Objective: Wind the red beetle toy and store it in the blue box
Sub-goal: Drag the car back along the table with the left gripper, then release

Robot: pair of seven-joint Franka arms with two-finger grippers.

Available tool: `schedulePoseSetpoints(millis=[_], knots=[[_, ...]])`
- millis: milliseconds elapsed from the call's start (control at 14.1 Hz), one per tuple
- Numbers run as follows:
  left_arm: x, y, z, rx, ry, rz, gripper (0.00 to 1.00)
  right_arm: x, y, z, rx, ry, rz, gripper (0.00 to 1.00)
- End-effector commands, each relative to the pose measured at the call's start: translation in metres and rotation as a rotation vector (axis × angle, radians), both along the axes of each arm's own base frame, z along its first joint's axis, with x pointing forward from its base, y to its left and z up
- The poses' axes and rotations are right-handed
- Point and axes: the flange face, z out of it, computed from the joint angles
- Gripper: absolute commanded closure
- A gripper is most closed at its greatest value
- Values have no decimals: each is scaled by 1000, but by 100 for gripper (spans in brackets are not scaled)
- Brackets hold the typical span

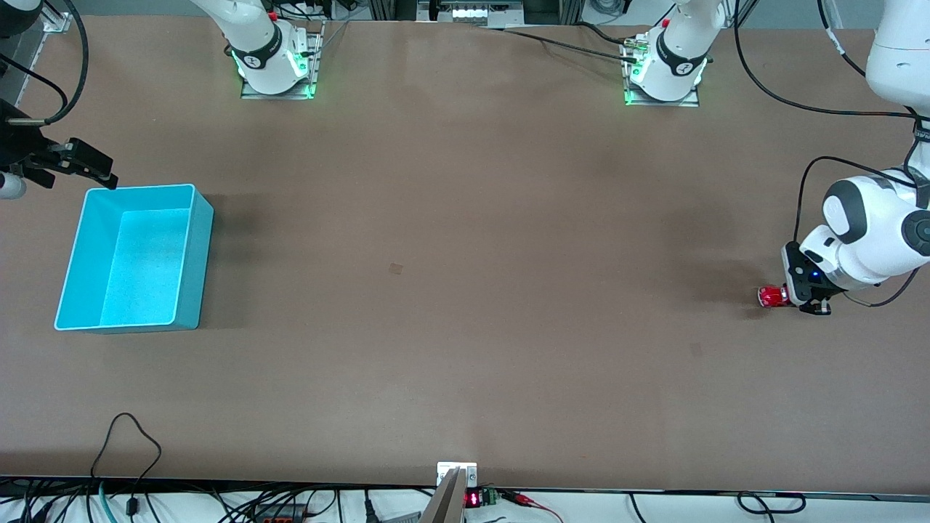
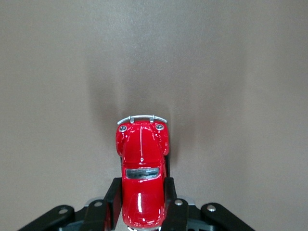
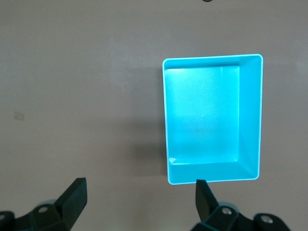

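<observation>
The red beetle toy (image 1: 772, 296) stands on the brown table at the left arm's end, its wheels on the surface. My left gripper (image 1: 789, 296) is low at the table and shut on the rear half of the toy. In the left wrist view the black fingers (image 2: 113, 202) press both sides of the beetle (image 2: 141, 154), whose silvery bumper points away from the hand. The blue box (image 1: 201, 247) stands open and empty at the right arm's end. My right gripper (image 1: 100, 170) hangs open in the air beside the box's corner nearest the bases; the right wrist view shows the box (image 3: 250, 115) and the gripper (image 3: 141, 192) holding nothing.
The arms' bases (image 1: 278, 69) stand along the table's back edge. A small dark mark (image 1: 397, 269) lies on the table's middle. A metal bracket (image 1: 456, 476) and cables (image 1: 131, 443) sit at the front edge.
</observation>
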Motion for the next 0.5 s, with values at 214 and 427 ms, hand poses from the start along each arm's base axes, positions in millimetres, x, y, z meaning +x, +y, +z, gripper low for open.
schedulePoseSetpoints(millis=[214,427], knots=[[6,1,-12,-4,7,-60,51,3,-1,3,8,-7,-7,0],[13,-10,12,-10,-16,-76,0,4,0,3,8,-10,-6,0]])
